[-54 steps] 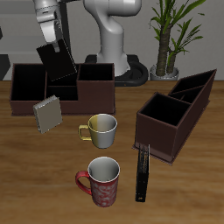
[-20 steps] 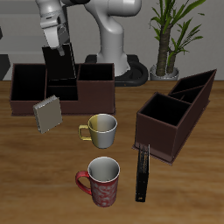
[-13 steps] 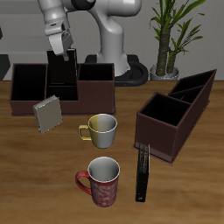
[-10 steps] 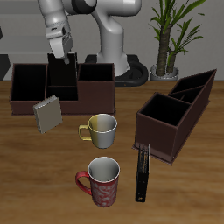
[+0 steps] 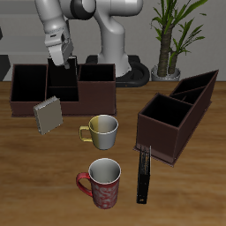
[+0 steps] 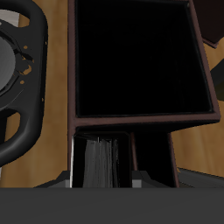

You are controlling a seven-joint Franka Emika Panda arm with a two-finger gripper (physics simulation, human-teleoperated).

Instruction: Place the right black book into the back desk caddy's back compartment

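Book, plain black, is standing nearly sunk in the back caddy's middle compartment at upper left, only its top edge showing. Pincer is hanging just above it; I cannot tell whether it is gripping or free. Letting go and lifting clear look like all that remains on this tabletop.

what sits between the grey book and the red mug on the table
The yellow-and-white mug, in the exterior view: it stands between the grey book and the red mug.
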